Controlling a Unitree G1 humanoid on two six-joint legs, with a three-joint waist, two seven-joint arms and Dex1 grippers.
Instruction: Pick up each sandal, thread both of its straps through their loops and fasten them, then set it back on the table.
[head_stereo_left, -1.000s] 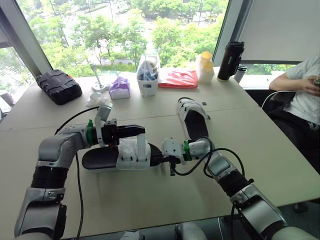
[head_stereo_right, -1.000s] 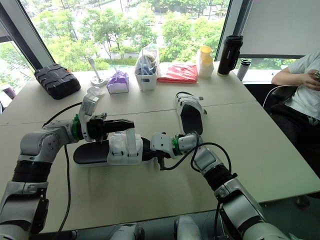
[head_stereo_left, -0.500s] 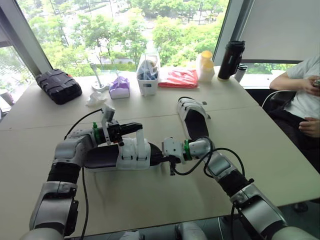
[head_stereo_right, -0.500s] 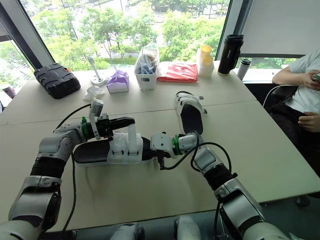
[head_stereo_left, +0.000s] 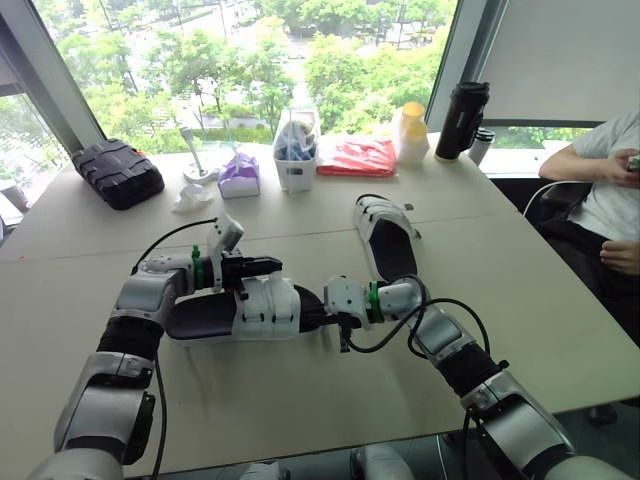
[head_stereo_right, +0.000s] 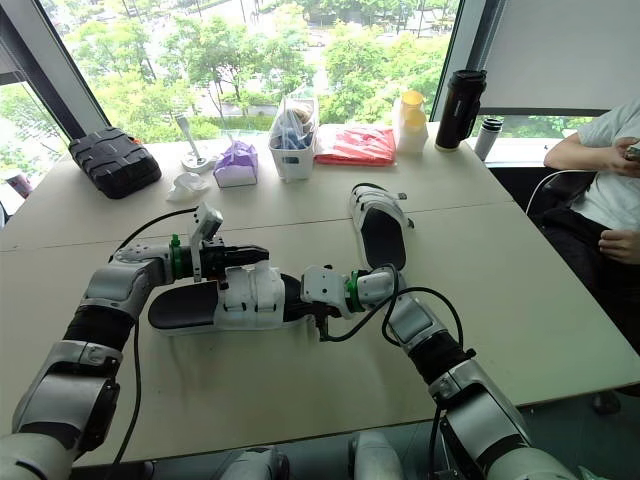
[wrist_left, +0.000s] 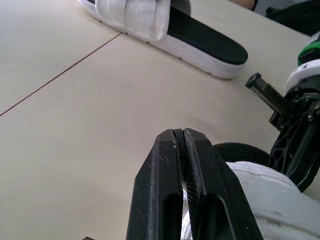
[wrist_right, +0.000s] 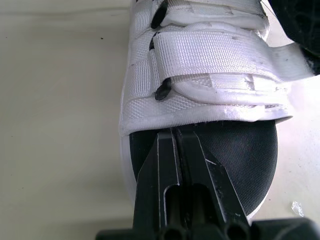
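The sandal (head_stereo_left: 195, 320) is lying flat on the table (head_stereo_left: 300, 400), its toe pointing toward the robot's right. The left gripper (wrist_left: 179, 134) is reaching over the sandal's far edge. Its fingers are pressing tightly together on the white strap (wrist_left: 255, 190) that is lying across the upper. The right gripper (wrist_right: 175, 134) is sitting at the sandal's toe end, fingers closed flat against each other. Its tips are touching the black footbed (wrist_right: 235, 150) just beside the nearest strap. The second sandal (head_stereo_left: 385, 240) is lying beyond the sandal's toe, apart from it. Any print on the red packet (head_stereo_left: 357, 157), far behind the sandal, is showing too small to read.
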